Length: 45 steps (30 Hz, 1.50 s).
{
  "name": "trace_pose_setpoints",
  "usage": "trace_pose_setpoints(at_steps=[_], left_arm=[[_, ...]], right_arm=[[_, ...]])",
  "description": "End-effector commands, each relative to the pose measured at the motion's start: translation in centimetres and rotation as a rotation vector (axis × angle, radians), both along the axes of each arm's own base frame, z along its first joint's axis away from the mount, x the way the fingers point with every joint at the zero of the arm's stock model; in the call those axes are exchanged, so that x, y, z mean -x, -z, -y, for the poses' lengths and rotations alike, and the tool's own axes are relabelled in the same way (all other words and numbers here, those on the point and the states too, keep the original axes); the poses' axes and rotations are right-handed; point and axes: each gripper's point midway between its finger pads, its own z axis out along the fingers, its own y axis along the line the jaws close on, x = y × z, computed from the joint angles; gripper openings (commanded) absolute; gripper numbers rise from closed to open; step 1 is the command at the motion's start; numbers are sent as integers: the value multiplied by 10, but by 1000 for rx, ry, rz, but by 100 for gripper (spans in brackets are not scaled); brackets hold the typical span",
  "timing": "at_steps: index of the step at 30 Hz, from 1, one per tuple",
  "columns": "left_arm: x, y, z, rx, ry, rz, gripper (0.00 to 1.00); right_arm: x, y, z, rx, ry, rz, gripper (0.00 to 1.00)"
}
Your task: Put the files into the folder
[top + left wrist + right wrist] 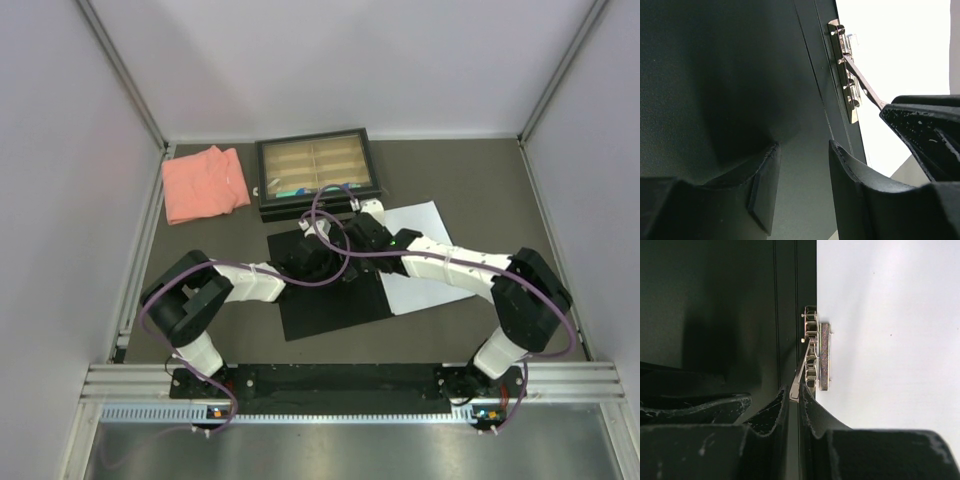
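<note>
One dark grey table top [480, 180] carries everything, with two white robot arms reaching in from the near edge and meeting at its middle.

Folder [330, 310]: flat, paper-sized, lying open at the table's centre, matte black inside facing up.

Files [425, 275]: thin white paper lying flat, touching the right side of the black panel. One sheet or several, cannot tell; glare hides any print.

Black-framed tray [260, 175] with tan compartments sits behind the folder, near the back wall. Folded salmon-pink cloth [205, 185] lies just left of the tray.

Left gripper [802, 150]: low over the black panel, left of the spine grooves. Jaws about halfway apart, nothing between them. Contact with the panel cannot be told.

Right gripper [794, 392]: jaws pinched nearly closed on the tip of a thin metal lever [865, 87].

Silver metal spring clamp [817, 355] sits where the black panel meets the white paper. Its ribbed bar lies over the paper's edge, and the lever slants up from it into the right fingers [925, 130].
</note>
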Motion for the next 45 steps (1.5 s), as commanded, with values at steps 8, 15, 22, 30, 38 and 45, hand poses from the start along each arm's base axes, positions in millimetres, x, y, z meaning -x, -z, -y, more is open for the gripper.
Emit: trace_pose_setpoints(at_steps=[8,15,22,30,38,45], left_arm=[[-1,-7,6,27,19,7,48],[0,-9,7,36,28,15,48],[2,-10,8,45,42,20,48],[3,-12,7,53,49,32,49],[4,-15,7,60,55,42,49],[5,-17,6,65,55,46,49]], right_arm=[[23,-21,3,-60,1,-29,15],[41,-44,2,-135,-14,-78,53],[30,-45,-2,-465,185,-273,54],[11,-45,-1,-646,322,-304,40],[6,-33,3,-698,410,-337,38],[4,-25,10,-699,450,-352,37]])
